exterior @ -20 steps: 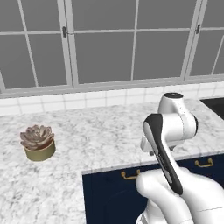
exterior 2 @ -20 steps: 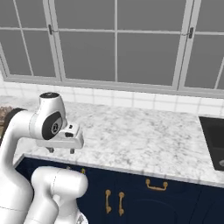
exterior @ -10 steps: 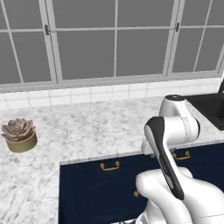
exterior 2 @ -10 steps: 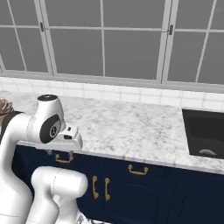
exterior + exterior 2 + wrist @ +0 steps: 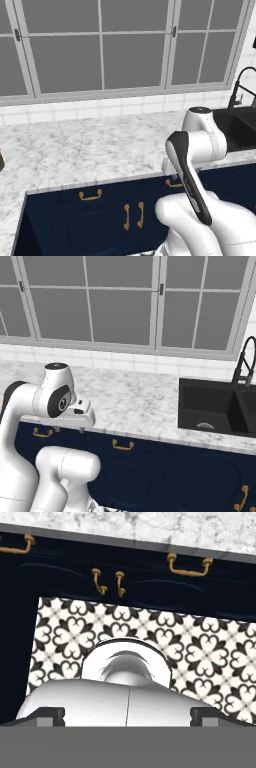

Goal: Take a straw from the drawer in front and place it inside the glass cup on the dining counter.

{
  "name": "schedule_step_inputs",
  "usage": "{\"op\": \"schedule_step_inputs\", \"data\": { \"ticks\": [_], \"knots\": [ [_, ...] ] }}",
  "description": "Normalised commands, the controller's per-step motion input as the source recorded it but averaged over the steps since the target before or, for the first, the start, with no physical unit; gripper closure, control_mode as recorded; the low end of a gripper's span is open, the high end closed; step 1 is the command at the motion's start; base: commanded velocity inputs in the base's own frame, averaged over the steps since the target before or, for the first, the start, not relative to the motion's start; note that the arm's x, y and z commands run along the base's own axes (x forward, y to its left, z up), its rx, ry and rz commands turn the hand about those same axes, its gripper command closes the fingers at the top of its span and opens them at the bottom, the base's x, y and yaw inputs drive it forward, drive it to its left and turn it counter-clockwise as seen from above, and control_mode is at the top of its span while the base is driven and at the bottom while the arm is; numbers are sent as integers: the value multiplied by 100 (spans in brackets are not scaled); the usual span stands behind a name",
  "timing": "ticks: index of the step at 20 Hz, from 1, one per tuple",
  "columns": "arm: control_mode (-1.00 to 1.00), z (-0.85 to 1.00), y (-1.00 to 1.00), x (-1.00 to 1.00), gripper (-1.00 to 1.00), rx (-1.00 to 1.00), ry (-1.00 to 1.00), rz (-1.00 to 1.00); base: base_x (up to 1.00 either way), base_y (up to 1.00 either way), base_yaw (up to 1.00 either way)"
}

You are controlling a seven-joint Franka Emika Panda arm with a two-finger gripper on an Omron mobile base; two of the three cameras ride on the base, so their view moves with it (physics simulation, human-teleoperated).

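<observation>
Gripper (image 5: 128,714) jaws stand wide apart and hold nothing, pointing down toward the patterned floor (image 5: 200,647) in front of the navy cabinets. In the hand view, a drawer (image 5: 187,569) with a brass handle sits closed at one o'clock, with the cabinet doors (image 5: 107,582) at eleven o'clock. From the right base view, the sink (image 5: 220,406) lies at three o'clock on the marble counter (image 5: 135,401). No straw or cup can be pointed to yet. By my judgement nothing is done: opening the drawer, picking the straw and delivering it all remain.
</observation>
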Motion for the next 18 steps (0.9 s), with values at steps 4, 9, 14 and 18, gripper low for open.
{"op": "schedule_step_inputs", "data": {
  "ticks": [4, 9, 14, 18],
  "knots": [
    [100, 0, 0, 0, -100, 0, 0, 0, 5, -21, 0],
    [100, 0, 0, 0, -100, 0, 0, 0, 4, -23, 0],
    [-100, -8, 25, -11, -100, -3, -5, 18, 0, -2, 3],
    [-100, -34, 97, -49, -100, -28, -42, 43, 0, 0, 0]
  ]
}}
